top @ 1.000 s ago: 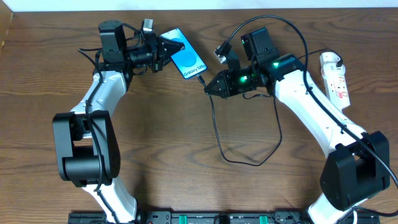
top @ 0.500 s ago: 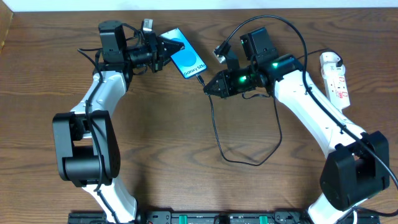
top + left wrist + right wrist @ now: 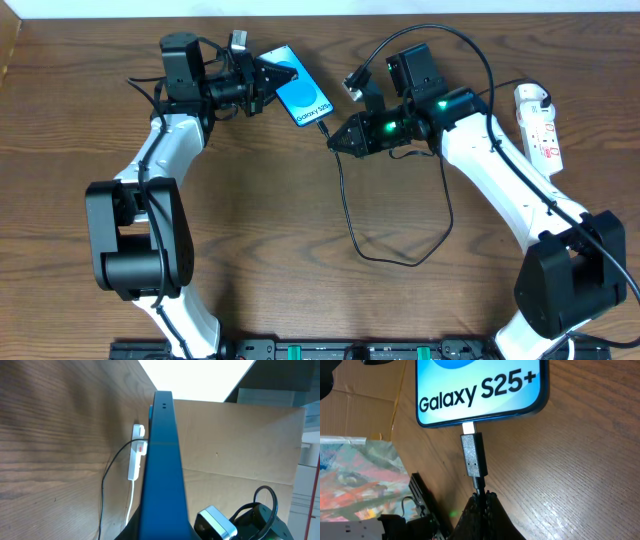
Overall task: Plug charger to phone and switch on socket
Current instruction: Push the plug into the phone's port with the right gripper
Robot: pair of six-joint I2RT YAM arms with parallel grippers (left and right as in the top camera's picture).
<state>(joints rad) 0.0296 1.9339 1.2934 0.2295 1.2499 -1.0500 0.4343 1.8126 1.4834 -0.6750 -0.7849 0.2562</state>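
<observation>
The phone is lit blue and angled at the back centre of the table. My left gripper is shut on its upper end. From the left wrist the phone shows edge-on, running up out of my jaws. My right gripper is shut on the charger cable just behind its black plug tip. In the right wrist view the plug tip meets the bottom edge of the phone under the "Galaxy S25+" text. The cable loops across the table. The socket lies at the far right.
A white surface stands behind the table's far edge. The socket and its white cord show beyond the phone in the left wrist view. The back edge of the table runs close behind both grippers.
</observation>
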